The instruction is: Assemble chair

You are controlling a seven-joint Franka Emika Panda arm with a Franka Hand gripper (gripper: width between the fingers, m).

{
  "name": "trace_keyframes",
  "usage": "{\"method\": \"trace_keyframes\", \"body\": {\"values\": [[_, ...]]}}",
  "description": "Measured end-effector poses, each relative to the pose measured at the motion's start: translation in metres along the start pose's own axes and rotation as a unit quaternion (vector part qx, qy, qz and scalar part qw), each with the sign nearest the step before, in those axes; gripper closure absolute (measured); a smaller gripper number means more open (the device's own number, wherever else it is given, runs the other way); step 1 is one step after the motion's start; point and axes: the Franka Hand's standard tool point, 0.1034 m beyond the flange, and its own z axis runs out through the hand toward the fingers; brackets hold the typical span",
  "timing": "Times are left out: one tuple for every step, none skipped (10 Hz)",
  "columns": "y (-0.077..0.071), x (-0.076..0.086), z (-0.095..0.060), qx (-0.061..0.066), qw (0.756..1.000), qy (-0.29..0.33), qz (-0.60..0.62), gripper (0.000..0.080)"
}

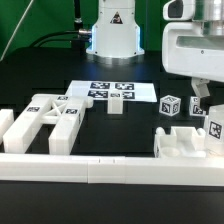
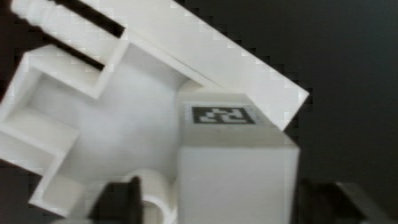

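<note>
The chair is in loose white pieces. In the exterior view a ladder-like frame (image 1: 48,118) lies at the left and a blocky piece (image 1: 188,145) stands at the front right, with a tagged post (image 1: 213,126) beside it. A tagged cube-like piece (image 1: 170,105) stands just behind. My gripper (image 1: 200,100) hangs over the right-hand group. In the wrist view, a white post (image 2: 240,165) with a tag on its end stands between the dark fingers (image 2: 125,200). The gripper (image 2: 231,208) is open and a gap shows beside the post. A broad white piece (image 2: 98,130) lies under and beyond it.
The marker board (image 1: 110,90) lies flat in the middle, in front of the robot base (image 1: 112,35), with a small white block (image 1: 117,106) at its near edge. A long white border bar (image 1: 100,166) runs along the front. A short white bar (image 1: 6,124) sits at the far left.
</note>
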Motion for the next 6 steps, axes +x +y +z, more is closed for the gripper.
{"method": "trace_keyframes", "body": {"values": [[0.0012, 0.0018, 0.0005, 0.000, 1.000, -0.001, -0.026, 0.0212], [0.0011, 0.0012, 0.0000, -0.004, 0.998, -0.004, -0.065, 0.0162], [0.0012, 0.0007, 0.0003, -0.004, 0.996, -0.004, -0.094, 0.0153], [0.0014, 0.0007, 0.0004, -0.004, 0.991, -0.004, -0.133, 0.0153], [0.0016, 0.0010, 0.0004, -0.004, 0.985, -0.004, -0.172, 0.0153], [0.0021, 0.0020, 0.0006, -0.003, 0.972, -0.005, -0.235, 0.0151]]}}
